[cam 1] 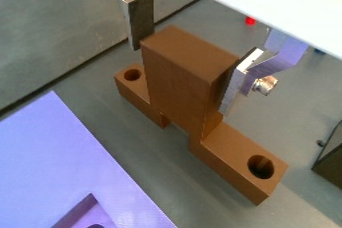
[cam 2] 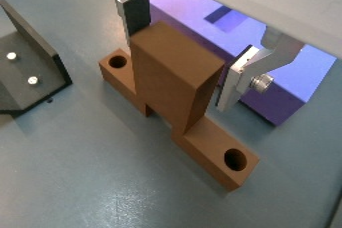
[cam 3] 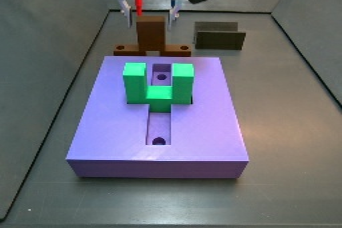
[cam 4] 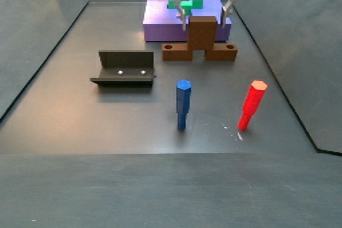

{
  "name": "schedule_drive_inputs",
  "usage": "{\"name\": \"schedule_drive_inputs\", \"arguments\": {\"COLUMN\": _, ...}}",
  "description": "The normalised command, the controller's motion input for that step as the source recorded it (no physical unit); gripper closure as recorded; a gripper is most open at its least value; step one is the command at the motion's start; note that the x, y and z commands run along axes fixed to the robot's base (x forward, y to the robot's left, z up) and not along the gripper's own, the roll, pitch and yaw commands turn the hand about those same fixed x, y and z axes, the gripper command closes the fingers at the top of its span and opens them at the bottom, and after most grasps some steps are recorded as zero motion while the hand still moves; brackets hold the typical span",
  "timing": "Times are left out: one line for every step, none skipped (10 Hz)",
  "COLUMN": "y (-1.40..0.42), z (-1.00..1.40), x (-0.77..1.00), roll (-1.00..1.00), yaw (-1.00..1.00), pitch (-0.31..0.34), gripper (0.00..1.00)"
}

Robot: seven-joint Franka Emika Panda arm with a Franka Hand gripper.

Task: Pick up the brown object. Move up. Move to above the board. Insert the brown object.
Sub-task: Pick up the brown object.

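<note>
**Jaws around the brown piece, lift not yet begun**

From where I stand, the job looks to be at its very first step. The brown object (cam 2: pixel 181 97) sits on the grey worktop (cam 2: pixel 107 187), its flat bar lying flat with a round hole showing at each end, the tall block rising from the middle. In a side view it lies just beyond the far edge of the board (cam 3: pixel 160 122), close to it but not on it.

The gripper (cam 1: pixel 191 45) is down over the block. Both wrist views show one silver finger (cam 1: pixel 138 17) on one side of the block and the second on the opposite side, so the jaws straddle it. They stand wider than the block itself; the fingers are clear of its faces on each side, and they are not pressing yet. Nothing is lifted: the bar rests on the worktop.

So, as I judge it, the approach is nearly done and the grasp is yet to come. Left to do: the grasp, the lift, the carry to above the board, and the insertion. The board waits with its green block (cam 3: pixel 158 82) on top and its central groove free in front of that.

The dark bracket (cam 4: pixel 123 69), blue peg (cam 4: pixel 183 105) and red peg (cam 4: pixel 251 105) stand well apart from the brown object, out of the way.
</note>
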Motion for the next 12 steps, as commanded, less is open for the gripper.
{"name": "schedule_drive_inputs", "arguments": {"y": 0.00, "z": -0.27, "x": 0.00, "roll": 0.13, "yaw": 0.13, "pitch": 0.000, "gripper": 0.00}}
{"name": "schedule_drive_inputs", "arguments": {"y": 0.00, "z": -0.22, "x": 0.00, "roll": 0.09, "yaw": 0.11, "pitch": 0.000, "gripper": 0.00}}
{"name": "schedule_drive_inputs", "arguments": {"y": 0.00, "z": -0.06, "x": 0.00, "roll": 0.03, "yaw": 0.04, "pitch": 0.000, "gripper": 0.00}}
{"name": "schedule_drive_inputs", "arguments": {"y": 0.00, "z": -0.06, "x": 0.00, "roll": 0.04, "yaw": 0.00, "pitch": 0.000, "gripper": 0.00}}
{"name": "schedule_drive_inputs", "arguments": {"y": 0.00, "z": -0.04, "x": 0.00, "roll": 0.07, "yaw": 0.00, "pitch": 0.000, "gripper": 0.00}}
{"name": "schedule_drive_inputs", "arguments": {"y": 0.00, "z": 0.00, "x": 0.00, "roll": 0.00, "yaw": 0.00, "pitch": 0.000, "gripper": 0.00}}
{"name": "schedule_drive_inputs", "arguments": {"y": 0.00, "z": 0.00, "x": 0.00, "roll": 0.00, "yaw": 0.00, "pitch": 0.000, "gripper": 1.00}}
{"name": "schedule_drive_inputs", "arguments": {"y": 0.00, "z": 0.00, "x": 0.00, "roll": 0.00, "yaw": 0.00, "pitch": 0.000, "gripper": 1.00}}
{"name": "schedule_drive_inputs", "arguments": {"y": 0.00, "z": 0.00, "x": 0.00, "roll": 0.00, "yaw": 0.00, "pitch": 0.000, "gripper": 1.00}}
{"name": "schedule_drive_inputs", "arguments": {"y": 0.00, "z": 0.00, "x": 0.00, "roll": 0.00, "yaw": 0.00, "pitch": 0.000, "gripper": 1.00}}
{"name": "schedule_drive_inputs", "arguments": {"y": 0.00, "z": 0.00, "x": 0.00, "roll": 0.00, "yaw": 0.00, "pitch": 0.000, "gripper": 1.00}}
{"name": "schedule_drive_inputs", "arguments": {"y": 0.00, "z": 0.00, "x": 0.00, "roll": 0.00, "yaw": 0.00, "pitch": 0.000, "gripper": 1.00}}
